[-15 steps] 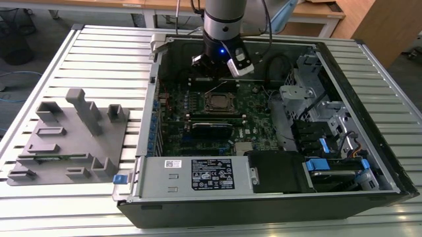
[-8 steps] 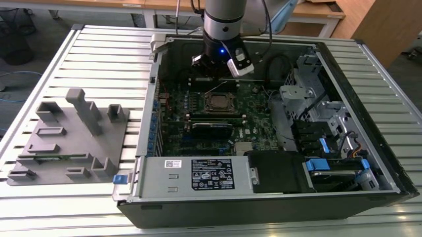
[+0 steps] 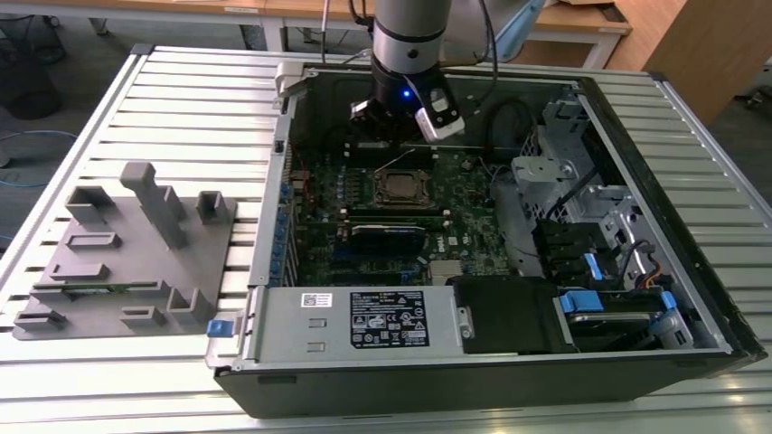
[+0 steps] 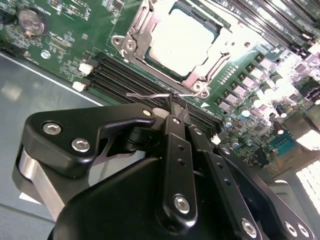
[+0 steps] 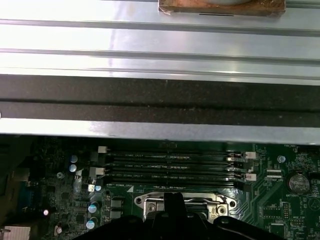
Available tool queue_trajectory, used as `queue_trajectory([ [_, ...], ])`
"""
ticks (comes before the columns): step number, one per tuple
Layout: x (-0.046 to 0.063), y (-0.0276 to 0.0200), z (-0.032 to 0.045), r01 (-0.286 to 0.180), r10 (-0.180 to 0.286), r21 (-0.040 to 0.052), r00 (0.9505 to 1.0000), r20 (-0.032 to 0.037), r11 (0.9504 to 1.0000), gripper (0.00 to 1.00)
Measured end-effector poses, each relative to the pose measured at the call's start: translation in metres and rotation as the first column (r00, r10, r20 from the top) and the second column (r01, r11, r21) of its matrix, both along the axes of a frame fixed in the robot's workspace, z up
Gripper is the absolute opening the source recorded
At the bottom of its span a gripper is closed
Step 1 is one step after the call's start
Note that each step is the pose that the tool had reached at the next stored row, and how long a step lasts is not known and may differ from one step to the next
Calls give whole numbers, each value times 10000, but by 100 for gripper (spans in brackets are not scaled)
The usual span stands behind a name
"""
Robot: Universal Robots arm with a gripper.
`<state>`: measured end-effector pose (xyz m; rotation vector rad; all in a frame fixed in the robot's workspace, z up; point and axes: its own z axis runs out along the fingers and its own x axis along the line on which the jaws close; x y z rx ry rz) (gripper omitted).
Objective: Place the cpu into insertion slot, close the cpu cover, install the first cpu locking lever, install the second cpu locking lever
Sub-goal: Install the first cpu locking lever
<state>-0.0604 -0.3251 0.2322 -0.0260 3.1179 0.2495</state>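
Gripper (image 4: 174, 101) pressed together, tip at locking lever (image 4: 145, 94), exterior view's 12 o'clock of cpu cover (image 3: 381, 188); best push steadily, no slipping.

Not much really readable here tbh – the power supply (image 3: 350, 321) carries a black label (image 3: 389, 318) with pale print and a small white sticker (image 3: 316, 299) just beside it, but the lettering's too tiny to make out. The motherboard (image 4: 75, 45) has white printed marks, mostly just smudges apart from the Dell logo. The cpu (image 4: 182, 42) top is washed out – no markings legible
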Motion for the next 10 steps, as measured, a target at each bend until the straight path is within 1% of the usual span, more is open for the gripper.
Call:
queue_trajectory([
  [1, 1, 0, 0, 0, 0, -1, 9999, -110, 10000, 10],
  [2, 0, 0, 0, 1, -1, -2, 9999, -123, 10000, 10],
  [7, 1, 1, -1, 1, -1, 0, 9999, -124, 10000, 10],
  [10, 2, 3, -6, 1, -1, 20, 9999, -125, 10000, 10],
])
